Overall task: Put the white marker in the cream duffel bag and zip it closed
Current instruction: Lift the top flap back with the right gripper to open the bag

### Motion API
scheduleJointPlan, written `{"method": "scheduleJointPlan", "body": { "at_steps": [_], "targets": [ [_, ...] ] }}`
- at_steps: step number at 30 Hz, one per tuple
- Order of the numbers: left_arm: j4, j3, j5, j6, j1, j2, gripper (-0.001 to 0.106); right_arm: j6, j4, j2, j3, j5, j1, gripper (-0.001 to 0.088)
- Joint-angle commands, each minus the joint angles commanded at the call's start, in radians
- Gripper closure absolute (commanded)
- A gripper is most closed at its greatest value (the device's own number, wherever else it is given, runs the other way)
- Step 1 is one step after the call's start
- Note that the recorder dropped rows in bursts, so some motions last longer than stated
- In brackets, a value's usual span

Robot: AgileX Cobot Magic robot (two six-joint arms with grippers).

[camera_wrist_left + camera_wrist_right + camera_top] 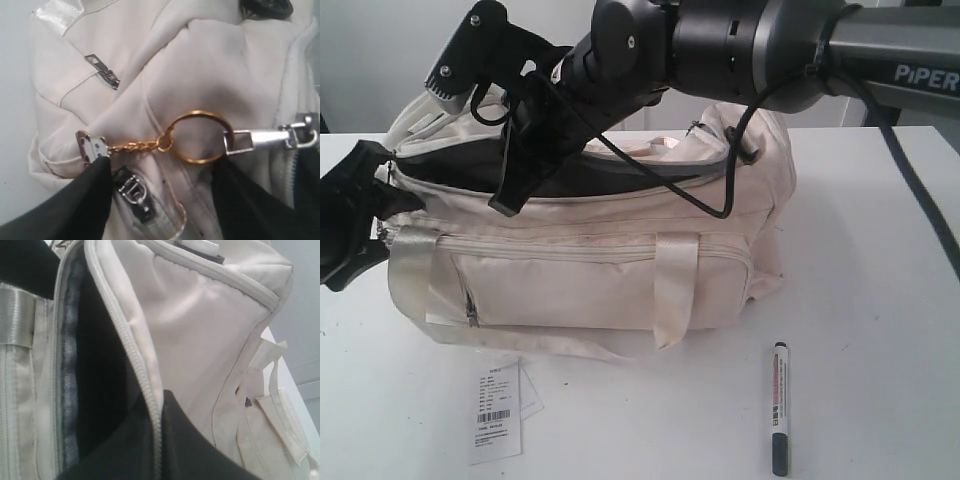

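The cream duffel bag (590,270) lies in the middle of the white table with its top zip open, showing black lining. The white marker (779,405) lies on the table in front of the bag's right end, away from both grippers. My right gripper (506,203) reaches across from the upper right. It is shut on the zipper edge (150,390) of the opening, with the tape pinched between its black fingers (200,440). My left gripper (160,200) is shut at the bag's left end. Bag fabric and a silver buckle (134,192) lie beyond its fingers (75,200).
A gold key ring (200,137) on a short chain links a silver clasp (270,139) to a small metal plate (92,146). A white barcode tag (497,410) lies in front of the bag's left end. The right arm's cable (735,150) hangs over the bag.
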Motion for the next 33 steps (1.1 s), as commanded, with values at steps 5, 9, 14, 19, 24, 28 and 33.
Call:
{"method": "scheduleJointPlan", "body": {
  "at_steps": [5, 9, 14, 19, 24, 28, 33],
  "targets": [
    [0.056, 0.000, -0.031, 0.000, 0.000, 0.000, 0.105, 0.000, 0.000, 0.000, 0.000, 0.000, 0.000, 0.0868],
    [0.085, 0.000, -0.044, 0.000, 0.000, 0.000, 0.105, 0.023, -0.002, -0.021, -0.002, -0.054, -0.006, 0.0868],
    [0.085, 0.000, -0.046, 0.000, 0.000, 0.000, 0.105, 0.057, -0.004, -0.046, -0.029, -0.090, -0.027, 0.0868],
    [0.085, 0.000, -0.046, 0.000, 0.000, 0.000, 0.105, 0.074, -0.006, -0.057, -0.057, -0.109, -0.056, 0.0868],
    [0.085, 0.000, -0.053, 0.000, 0.000, 0.000, 0.105, 0.092, -0.006, -0.067, -0.072, -0.174, -0.077, 0.0868],
    [0.085, 0.000, -0.053, 0.000, 0.000, 0.000, 0.105, 0.123, -0.006, -0.077, -0.072, -0.245, -0.089, 0.0868],
    [0.085, 0.000, -0.057, -0.002, 0.000, 0.000, 0.105, 0.123, -0.006, -0.089, -0.072, -0.279, -0.091, 0.0868]
  ]
}}
